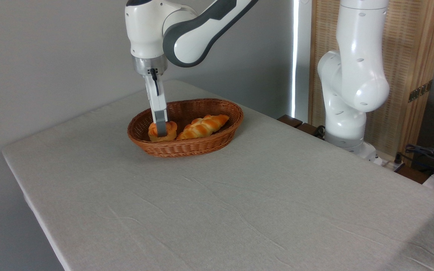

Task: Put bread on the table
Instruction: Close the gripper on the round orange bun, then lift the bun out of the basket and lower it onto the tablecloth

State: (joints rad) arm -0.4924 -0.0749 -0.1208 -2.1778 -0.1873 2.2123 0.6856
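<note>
Right now the small round golden-orange bun (162, 131) sits at the left end of the brown oval wicker basket (202, 147), with the grey two-finger gripper (160, 131) lowered onto it; only one finger shows, so whether it grips I cannot tell. Best to clamp squarely, then lift straight over the rim toward the grey-beige cloth-covered table (239, 210). Being round, the bun has no clear long axis, knotted top upward.

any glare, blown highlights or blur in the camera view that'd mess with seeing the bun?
Camera view: one blown-out vertical light strip behind the arm, away from the basket; soft even light, faint shadows on the table; the bread is sharp but partly hidden by the gripper.
</note>
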